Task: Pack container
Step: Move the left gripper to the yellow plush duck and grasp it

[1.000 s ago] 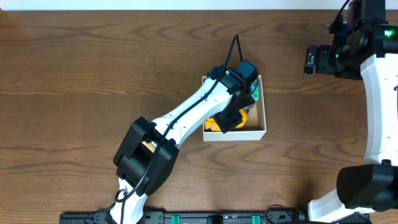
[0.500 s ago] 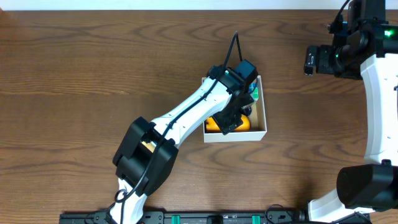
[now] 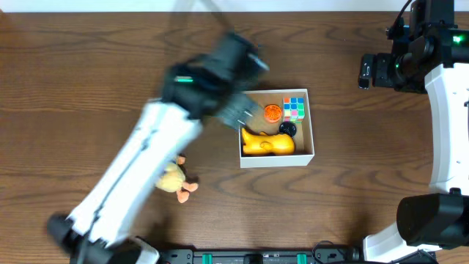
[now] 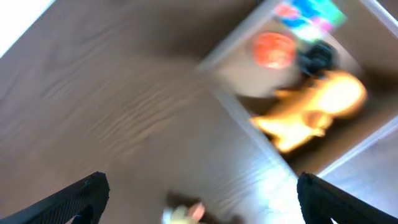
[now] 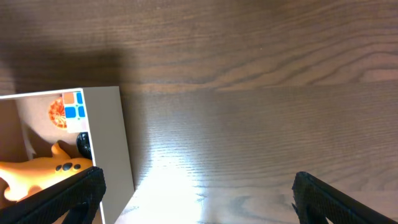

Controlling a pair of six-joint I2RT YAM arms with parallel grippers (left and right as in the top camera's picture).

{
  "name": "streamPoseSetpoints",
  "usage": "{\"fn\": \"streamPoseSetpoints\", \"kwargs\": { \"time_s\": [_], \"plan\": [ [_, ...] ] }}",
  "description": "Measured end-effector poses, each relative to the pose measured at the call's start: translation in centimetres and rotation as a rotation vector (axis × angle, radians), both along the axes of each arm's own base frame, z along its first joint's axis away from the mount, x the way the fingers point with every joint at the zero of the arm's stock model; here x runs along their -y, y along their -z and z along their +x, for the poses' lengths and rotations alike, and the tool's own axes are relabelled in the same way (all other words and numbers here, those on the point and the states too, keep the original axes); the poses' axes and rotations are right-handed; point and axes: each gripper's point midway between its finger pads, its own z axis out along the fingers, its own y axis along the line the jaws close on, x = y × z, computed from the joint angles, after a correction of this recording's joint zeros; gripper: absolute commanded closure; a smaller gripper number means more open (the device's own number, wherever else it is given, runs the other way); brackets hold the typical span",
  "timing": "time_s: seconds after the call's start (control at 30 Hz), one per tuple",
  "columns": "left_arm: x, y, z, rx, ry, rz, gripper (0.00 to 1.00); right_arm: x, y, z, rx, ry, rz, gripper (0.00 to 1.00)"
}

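Observation:
The container (image 3: 278, 159) is a square white box with a brown inside, right of the table's middle. In it lie an orange animal toy (image 3: 267, 144), an orange ball (image 3: 272, 111), a colour cube (image 3: 294, 107) and a small black thing (image 3: 287, 129). My left gripper (image 3: 240, 110) is blurred, just left of the box and above the table. In the left wrist view it (image 4: 199, 208) is wide open and empty, with the box wall (image 4: 239, 118) and orange toy (image 4: 317, 102) ahead. My right gripper (image 3: 370, 71) hangs at the far right, open and empty (image 5: 199, 205), over bare table well right of the box.
A yellow plush toy with orange feet (image 3: 174, 178) lies on the wood table left of and below the box; it shows blurred between my left fingers (image 4: 183, 214). The right arm's base stands at the lower right corner (image 3: 432, 220).
My left gripper has lifted out of the box and swung left and back. The orange toy now lies uncovered in the box. The right arm has not moved.

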Motion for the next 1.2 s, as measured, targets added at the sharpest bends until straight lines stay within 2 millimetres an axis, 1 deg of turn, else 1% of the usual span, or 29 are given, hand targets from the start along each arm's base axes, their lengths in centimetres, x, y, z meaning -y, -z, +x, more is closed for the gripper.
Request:
{"fn": "streamPoseSetpoints", "kwargs": {
  "time_s": [0.07,0.13,0.17,0.23,0.3,0.33,0.43,0.6,0.77,0.9,1.2],
  "plan": [
    [-4.7,-1.3,0.5,0.002,-0.222,-0.059,0.02,0.0,0.0,0.0,0.001,-0.001,-0.001,0.01],
    [-9.3,-1.3,0.5,-0.025,-0.446,-0.093,0.02,0.0,0.0,0.1,0.006,-0.003,-0.001,0.01],
    [-11.1,-1.0,0.3,-0.047,-0.536,-0.105,0.02,0.0,-0.1,0.2,0.007,-0.003,-0.001,0.01],
    [-13.6,0.1,-0.1,-0.089,-0.663,-0.116,0.02,0.0,-0.1,0.2,0.008,-0.003,-0.002,0.01],
    [-15.1,1.8,-0.7,-0.138,-0.74,-0.11,0.02,0.0,-0.1,0.3,0.011,-0.003,-0.002,0.01],
    [-15.6,3.1,-1.1,-0.173,-0.771,-0.102,0.02,0.0,-0.1,0.3,0.012,-0.003,-0.002,0.01],
    [-15.8,7.1,-2.6,-0.28,-0.809,-0.084,0.02,0.0,-0.1,0.3,0.014,-0.003,-0.002,0.01],
    [-14.8,13.3,-5.1,-0.431,-0.818,-0.081,0.02,0.0,-0.1,0.3,0.014,-0.003,-0.002,0.01],
    [-14.2,18.0,-7.7,-0.531,-0.825,-0.085,0.02,0.0,-0.1,0.3,0.014,-0.003,-0.002,0.01],
    [-14.0,20.3,-9.0,-0.568,-0.826,-0.09,0.02,0.0,-0.1,0.3,0.014,-0.003,-0.002,0.01],
    [-13.9,24.1,-11.4,-0.605,-0.826,-0.088,0.01,0.0,-0.1,0.3,0.014,-0.003,-0.002,0.01]
  ]
}}
